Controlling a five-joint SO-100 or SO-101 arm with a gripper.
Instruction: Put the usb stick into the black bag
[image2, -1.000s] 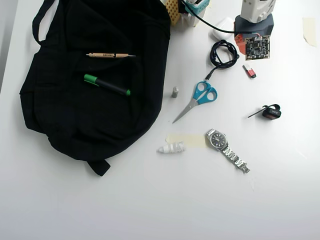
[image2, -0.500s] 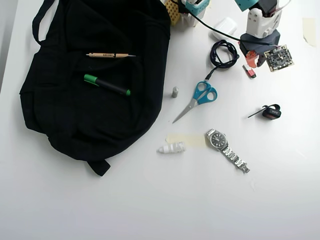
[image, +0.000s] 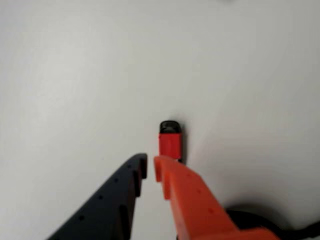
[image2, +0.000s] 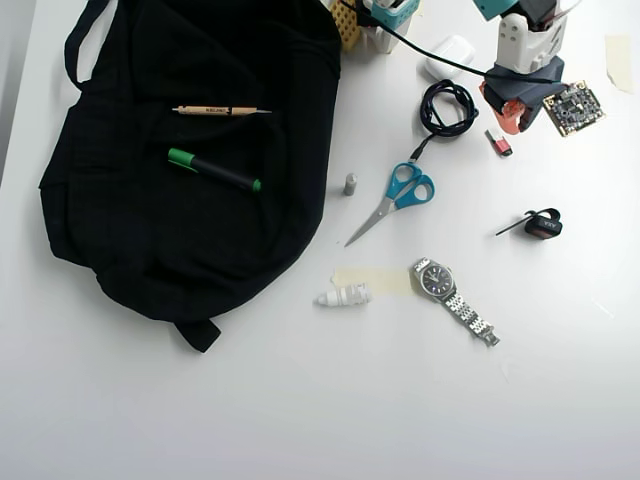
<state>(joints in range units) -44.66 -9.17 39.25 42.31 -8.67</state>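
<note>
Near the top right of the overhead view, the usb stick (image2: 498, 144) lies flat on the white table (image2: 300, 400), just below the arm's base and just beside a coil of black cable (image2: 447, 106); it is well apart from the black bag (image2: 150, 230), which fills the upper left of that view. On the bag's fabric rest a green marker (image2: 213, 170) and a pencil (image2: 220, 110); neither belongs to the task. Between stick and bag lie blue-handled scissors (image2: 400, 195), a small grey cylinder (image2: 350, 184) and, lower down, a wristwatch (image2: 450, 292); a black-and-red clip (image2: 542, 224) sits further to the right.

From the wrist view, the gripper (image: 150, 167) has its jaws slightly parted, one black and one orange, with only a narrow gap between the tips and nothing held; the usb stick (image: 170, 142) lies just beyond the orange fingertip, its red body pointing away and a dark end at the far side. The stick appears offset toward the orange side of the gap rather than centred in it; whether the orange tip touches it cannot be told.

As a judgement, the task is at its very start: the stick is not yet grasped, and nothing has gone into the bag; still to come are the widening and centring of the jaws over the stick, the grasp, the lift, the carry across the table, and the release at the bag. No opening of the bag shows in the overhead view.
</note>
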